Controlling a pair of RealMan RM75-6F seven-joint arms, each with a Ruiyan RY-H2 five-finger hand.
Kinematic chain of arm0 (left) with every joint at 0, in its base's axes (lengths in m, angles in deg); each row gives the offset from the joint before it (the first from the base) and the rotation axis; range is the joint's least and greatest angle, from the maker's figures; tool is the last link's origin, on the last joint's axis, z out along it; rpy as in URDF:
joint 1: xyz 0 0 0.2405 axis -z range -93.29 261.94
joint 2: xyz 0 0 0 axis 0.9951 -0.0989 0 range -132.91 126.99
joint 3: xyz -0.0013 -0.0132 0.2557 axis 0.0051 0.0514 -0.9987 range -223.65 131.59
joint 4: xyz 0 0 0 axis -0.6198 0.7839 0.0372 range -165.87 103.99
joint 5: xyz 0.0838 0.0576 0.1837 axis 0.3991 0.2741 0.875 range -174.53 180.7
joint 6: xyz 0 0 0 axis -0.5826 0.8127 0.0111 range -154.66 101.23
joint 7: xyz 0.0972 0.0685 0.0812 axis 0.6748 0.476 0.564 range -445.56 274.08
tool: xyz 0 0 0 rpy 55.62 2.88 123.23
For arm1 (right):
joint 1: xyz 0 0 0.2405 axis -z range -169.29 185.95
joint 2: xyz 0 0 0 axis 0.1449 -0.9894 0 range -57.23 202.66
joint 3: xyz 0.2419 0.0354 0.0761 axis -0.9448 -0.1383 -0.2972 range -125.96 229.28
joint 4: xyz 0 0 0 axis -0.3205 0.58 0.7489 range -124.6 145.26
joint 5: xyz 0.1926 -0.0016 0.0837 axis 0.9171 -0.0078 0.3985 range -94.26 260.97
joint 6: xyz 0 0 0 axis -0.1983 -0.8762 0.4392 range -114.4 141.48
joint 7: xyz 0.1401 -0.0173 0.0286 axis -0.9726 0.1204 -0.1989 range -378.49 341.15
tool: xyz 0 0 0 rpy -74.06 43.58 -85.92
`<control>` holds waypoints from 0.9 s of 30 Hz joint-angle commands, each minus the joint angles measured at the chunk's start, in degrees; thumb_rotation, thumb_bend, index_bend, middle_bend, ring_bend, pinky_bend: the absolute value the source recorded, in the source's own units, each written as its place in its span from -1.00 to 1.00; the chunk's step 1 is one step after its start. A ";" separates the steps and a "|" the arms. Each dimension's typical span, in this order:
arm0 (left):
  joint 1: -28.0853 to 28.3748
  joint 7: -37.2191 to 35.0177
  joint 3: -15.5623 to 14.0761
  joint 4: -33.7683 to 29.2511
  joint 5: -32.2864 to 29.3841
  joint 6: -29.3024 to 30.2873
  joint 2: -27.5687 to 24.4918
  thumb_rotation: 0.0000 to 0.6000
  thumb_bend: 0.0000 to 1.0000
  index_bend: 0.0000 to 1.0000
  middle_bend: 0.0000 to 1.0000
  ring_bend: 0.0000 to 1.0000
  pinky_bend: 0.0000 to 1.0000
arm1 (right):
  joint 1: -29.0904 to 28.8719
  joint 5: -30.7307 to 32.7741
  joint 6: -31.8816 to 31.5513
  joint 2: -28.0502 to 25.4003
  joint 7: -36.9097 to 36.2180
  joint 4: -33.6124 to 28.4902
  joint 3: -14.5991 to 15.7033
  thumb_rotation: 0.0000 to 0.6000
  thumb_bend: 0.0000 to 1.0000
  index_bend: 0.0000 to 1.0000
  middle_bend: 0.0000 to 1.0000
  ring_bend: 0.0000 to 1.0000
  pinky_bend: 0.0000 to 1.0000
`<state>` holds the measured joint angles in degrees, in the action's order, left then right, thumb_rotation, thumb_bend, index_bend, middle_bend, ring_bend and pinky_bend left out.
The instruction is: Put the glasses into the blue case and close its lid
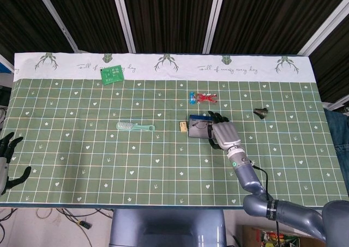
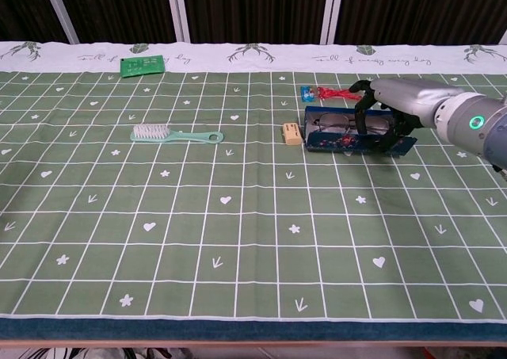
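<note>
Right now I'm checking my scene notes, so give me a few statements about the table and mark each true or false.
1. The glasses lie in the blue case. True.
2. The right hand is at the case. True.
3. The left hand holds the brush. False: it holds nothing, at the table's left edge.
4. The green card lies beside the case. False: it lies far left, near the back.
5. The tan block sits left of the case. True.

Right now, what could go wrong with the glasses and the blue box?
The glasses seem to sit high in the blue case, so a closing lid might squash them. The right hand reaches over the case; a push could slide it into the small tan block beside it. The red toy just behind could get knocked too.
</note>
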<state>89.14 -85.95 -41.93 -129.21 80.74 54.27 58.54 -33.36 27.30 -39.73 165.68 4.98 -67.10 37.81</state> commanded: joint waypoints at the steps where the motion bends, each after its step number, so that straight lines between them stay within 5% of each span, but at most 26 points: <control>1: 0.02 0.02 -0.03 -0.01 -0.02 -0.07 0.00 1.00 -0.35 -0.75 -1.00 -1.00 -1.00 | 1.14 -0.73 -1.61 -2.58 1.19 -4.01 1.12 1.00 0.11 0.28 -0.97 -0.84 -0.63; 10: -0.02 0.45 -0.13 -0.22 -0.05 -0.02 0.02 1.00 -0.36 -0.75 -1.00 -1.00 -1.00 | 1.36 1.20 -2.63 -7.26 5.45 -12.51 2.05 1.00 0.11 0.28 -0.97 -0.84 -0.63; 27: 0.06 0.39 -0.04 -0.33 -0.42 -0.28 -0.13 1.00 -0.36 -0.75 -1.00 -1.00 -1.00 | -5.36 12.25 0.48 -5.54 12.92 -9.01 -0.36 1.00 0.11 0.28 -0.97 -0.85 -0.63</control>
<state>89.20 -85.56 -41.97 -129.53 80.31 53.98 58.41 -37.98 38.62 -39.75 159.84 17.15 -76.80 37.69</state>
